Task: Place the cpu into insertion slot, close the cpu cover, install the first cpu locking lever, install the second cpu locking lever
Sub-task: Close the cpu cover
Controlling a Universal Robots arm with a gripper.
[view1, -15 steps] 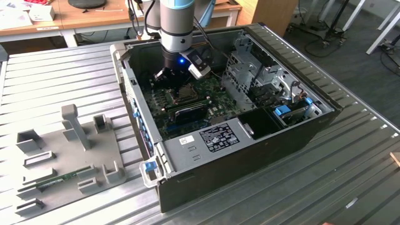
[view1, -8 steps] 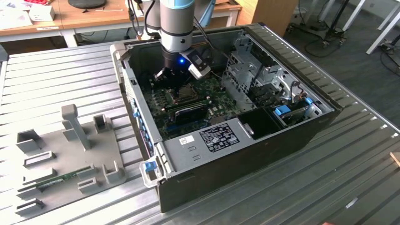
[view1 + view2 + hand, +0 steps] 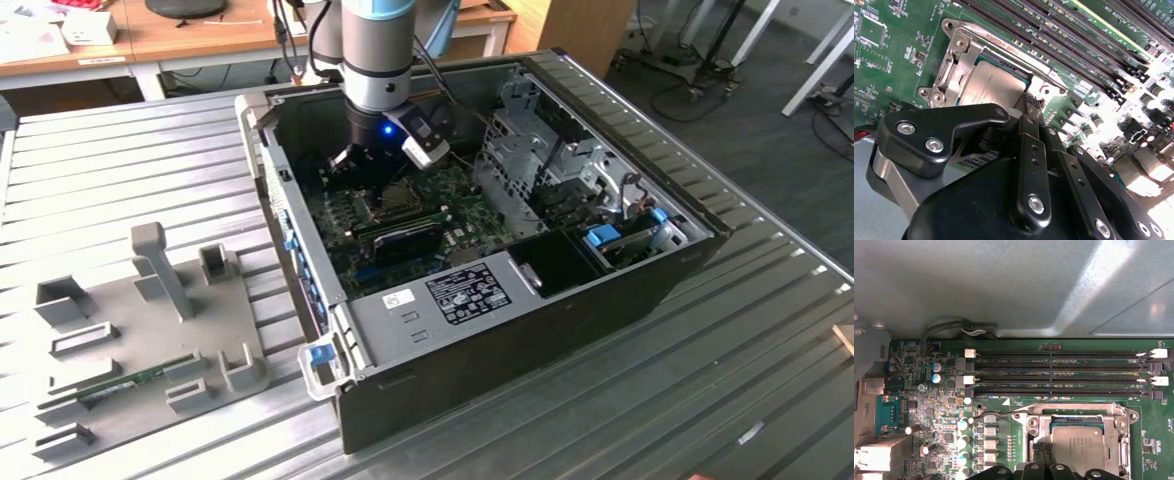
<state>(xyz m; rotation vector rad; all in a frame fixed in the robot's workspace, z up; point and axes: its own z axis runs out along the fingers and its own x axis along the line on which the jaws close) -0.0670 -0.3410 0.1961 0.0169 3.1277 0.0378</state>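
inside, a dark boxy computer case [image 3: 627,290] is seen lying open on a ribbed metal table [image 3: 120,170], its walls hemming in the green circuit board [image 3: 1154,440]. the silvery square cpu cover [image 3: 1079,410] is laid flat over the insertion slot [image 3: 1074,420], where the pale, matte cpu [image 3: 1079,445] is seated and framed by the window. the black gripper [image 3: 1031,102] is drawn closed on nothing at the cpu's edge, with long narrow memory slots [image 3: 1064,372] close beside.
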